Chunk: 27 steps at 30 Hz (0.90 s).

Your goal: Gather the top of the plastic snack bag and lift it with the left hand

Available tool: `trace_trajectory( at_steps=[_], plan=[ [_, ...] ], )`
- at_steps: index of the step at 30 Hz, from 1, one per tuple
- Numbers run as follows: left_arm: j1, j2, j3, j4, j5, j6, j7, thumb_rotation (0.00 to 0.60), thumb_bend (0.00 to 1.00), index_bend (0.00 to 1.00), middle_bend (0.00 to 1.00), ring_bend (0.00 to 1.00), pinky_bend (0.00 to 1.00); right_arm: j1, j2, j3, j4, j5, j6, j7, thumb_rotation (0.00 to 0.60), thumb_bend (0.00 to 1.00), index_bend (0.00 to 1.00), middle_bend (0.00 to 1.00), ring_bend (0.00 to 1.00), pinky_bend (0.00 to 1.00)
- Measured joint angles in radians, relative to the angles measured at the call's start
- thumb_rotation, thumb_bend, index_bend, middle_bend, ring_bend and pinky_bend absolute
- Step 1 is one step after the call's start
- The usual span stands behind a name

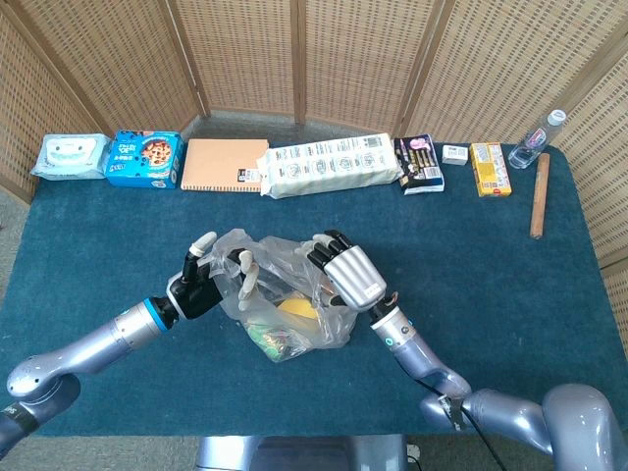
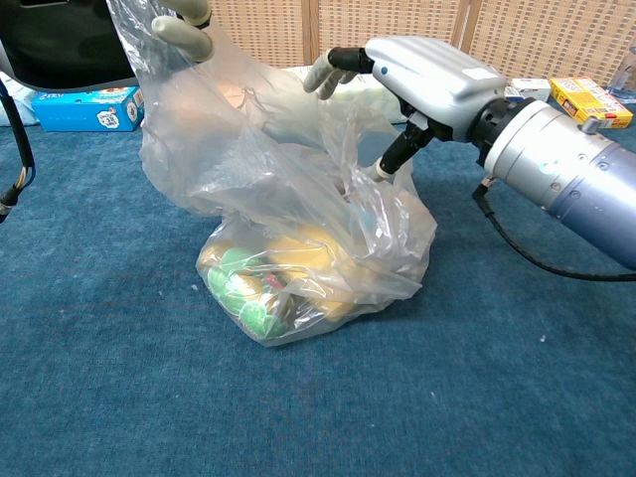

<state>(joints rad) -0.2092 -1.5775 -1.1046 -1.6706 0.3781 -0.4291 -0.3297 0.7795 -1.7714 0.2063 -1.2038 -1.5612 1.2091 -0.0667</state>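
Note:
A clear plastic snack bag stands at the middle of the blue table, with yellow and green snacks at its bottom. My left hand holds up the bag's left top edge; its fingertips show at the top left of the chest view with plastic draped over them. My right hand presses against the bag's right top from the right. Its fingers reach over the opening and its thumb pokes into the crumpled plastic, which it does not visibly grip.
Along the table's far edge lie a wipes pack, a blue cookie box, an orange notebook, a long white package, a dark packet and a yellow box. A bottle and wooden stick sit far right.

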Motion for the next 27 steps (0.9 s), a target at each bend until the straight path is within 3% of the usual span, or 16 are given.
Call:
trace_trajectory(
  at_steps=[7, 15, 27],
  plan=[
    [0.001, 0.001, 0.002, -0.006, 0.0, 0.001, -0.001, 0.0, 0.28, 0.55, 0.61, 0.65, 0.62, 0.004, -0.031, 0.023, 0.002, 0.046, -0.006, 0.0, 0.6, 0.14, 0.25, 0.29, 0.22, 0.14],
    [0.008, 0.003, -0.005, -0.017, 0.001, 0.007, 0.001, 0.0, 0.28, 0.55, 0.61, 0.65, 0.62, -0.027, -0.085, 0.127, -0.072, 0.177, 0.047, 0.041, 0.6, 0.18, 0.3, 0.33, 0.24, 0.14],
    [0.021, 0.005, -0.018, -0.032, -0.001, 0.017, 0.0, 0.0, 0.28, 0.55, 0.61, 0.65, 0.61, -0.07, -0.114, 0.198, -0.118, 0.214, 0.158, 0.149, 0.6, 0.22, 0.34, 0.35, 0.27, 0.13]
  ],
)
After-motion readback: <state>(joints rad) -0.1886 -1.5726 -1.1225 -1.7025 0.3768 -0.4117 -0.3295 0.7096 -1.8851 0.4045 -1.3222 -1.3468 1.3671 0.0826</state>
